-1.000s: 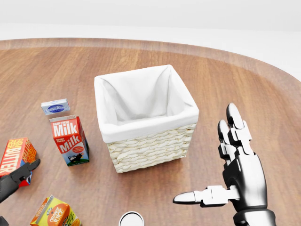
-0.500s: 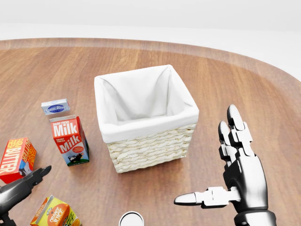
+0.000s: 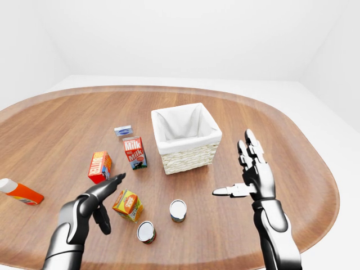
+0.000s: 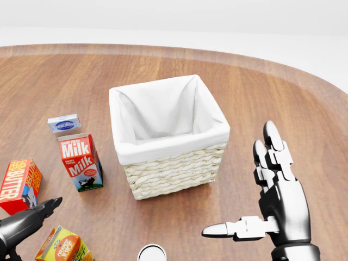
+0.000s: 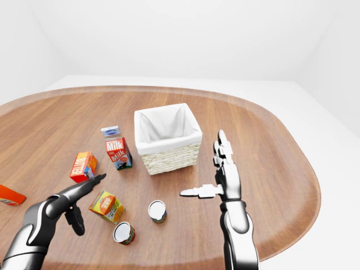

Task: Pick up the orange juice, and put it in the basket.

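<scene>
The oval brown wooden table (image 3: 67, 121) fills most of both eye views, under plain white walls. Near its middle stands the square wicker basket with a white cloth lining (image 4: 167, 133), upright, with nothing visible inside it. The robot's silver and black right hand (image 4: 274, 193) is raised to the right of the basket and apart from it, its fingers spread straight up and the thumb stuck out sideways toward the left of the head view, gripping nothing. The dark grey left hand (image 3: 95, 197) reaches in at the lower left of the left-eye view, 1 finger stretched toward the upper right and another hanging down; it is unclenched and holds nothing, hovering just left of the orange juice without visibly touching it. The small orange and yellow orange juice carton (image 3: 127, 204) sits on the table at the lower left of the basket, tilted relative to the view. Left of the basket stands the red and white milk carton (image 4: 80, 161), upright, and just above it in the head view lies a small flat blue and white box (image 4: 64, 123). Further left is the red and orange butter box (image 4: 19, 185). Below the basket in the left-eye view stand 2 small round cans (image 3: 178, 210), near each other. At the far left edge lies an orange bottle with a white cap (image 3: 19, 191) on its side.
</scene>
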Available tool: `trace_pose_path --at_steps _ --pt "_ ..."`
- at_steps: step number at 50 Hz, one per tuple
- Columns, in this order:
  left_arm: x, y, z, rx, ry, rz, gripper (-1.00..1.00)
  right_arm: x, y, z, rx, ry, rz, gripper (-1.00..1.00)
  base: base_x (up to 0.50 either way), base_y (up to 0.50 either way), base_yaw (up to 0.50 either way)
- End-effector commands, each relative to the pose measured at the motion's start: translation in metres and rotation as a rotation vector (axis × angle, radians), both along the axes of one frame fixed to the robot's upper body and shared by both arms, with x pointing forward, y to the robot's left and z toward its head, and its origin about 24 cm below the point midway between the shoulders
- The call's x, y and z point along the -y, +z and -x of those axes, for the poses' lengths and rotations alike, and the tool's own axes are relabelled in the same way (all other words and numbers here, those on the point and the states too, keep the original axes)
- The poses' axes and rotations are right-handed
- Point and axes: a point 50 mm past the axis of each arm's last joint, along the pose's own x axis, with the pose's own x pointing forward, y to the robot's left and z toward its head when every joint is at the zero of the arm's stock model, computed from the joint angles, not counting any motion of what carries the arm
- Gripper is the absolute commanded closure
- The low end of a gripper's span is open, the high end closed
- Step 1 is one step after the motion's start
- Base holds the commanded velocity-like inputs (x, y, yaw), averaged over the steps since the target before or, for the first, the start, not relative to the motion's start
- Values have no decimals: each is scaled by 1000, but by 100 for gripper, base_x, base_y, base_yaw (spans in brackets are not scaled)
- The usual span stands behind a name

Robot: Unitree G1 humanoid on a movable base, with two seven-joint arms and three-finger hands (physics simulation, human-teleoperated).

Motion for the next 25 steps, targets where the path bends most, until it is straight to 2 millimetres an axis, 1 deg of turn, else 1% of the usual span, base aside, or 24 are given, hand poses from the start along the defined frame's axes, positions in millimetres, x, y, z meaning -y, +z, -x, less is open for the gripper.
trace_pose_path --at_steps 1,5,8,10,11,12,13,14,16,17,18,22,25 --pt "2 -6 -4 -40 -22 -142 -100 1 3 0 4 0 -3 -100 0 0 0" --pt "7 -8 -8 -11 -47 -202 -100 -1 2 0 5 4 -5 -100 0 0 0" --pt "9 -7 -14 56 -65 -291 -100 0 2 2 5 5 -3 -100 0 0 0" --pt "14 -8 -17 87 -88 -320 -100 1 1 1 1 0 -5 -100 0 0 0" --pt "21 -14 -16 35 -99 -239 -100 2 2 1 1 -3 -6 -100 0 0 0" --pt "27 -16 -14 9 -114 -190 -100 3 2 1 2 -4 -5 -100 0 0 0" --pt "31 -16 -13 3 -121 -163 -43 3 3 1 3 -5 -6 -100 0 0 0" --pt "34 -18 -12 -19 -129 -129 96 3 3 0 2 -7 -7 -100 0 0 0" --pt "39 -19 -10 -47 -142 -58 100 3 2 -1 -1 -8 -11 -100 0 0 0" --pt "44 -20 -7 -75 -157 14 100 3 1 -1 -2 -9 -11 -100 0 0 0" --pt "44 -17 -7 -58 -155 36 100 3 0 0 -3 -7 -11 -100 0 0 0" --pt "33 -19 -9 -74 -107 -9 100 3 -1 0 -7 -7 -11 -100 0 0 0" --pt "29 -20 -10 -65 -90 -27 100 3 0 0 -4 -7 -9 -100 0 0 0"
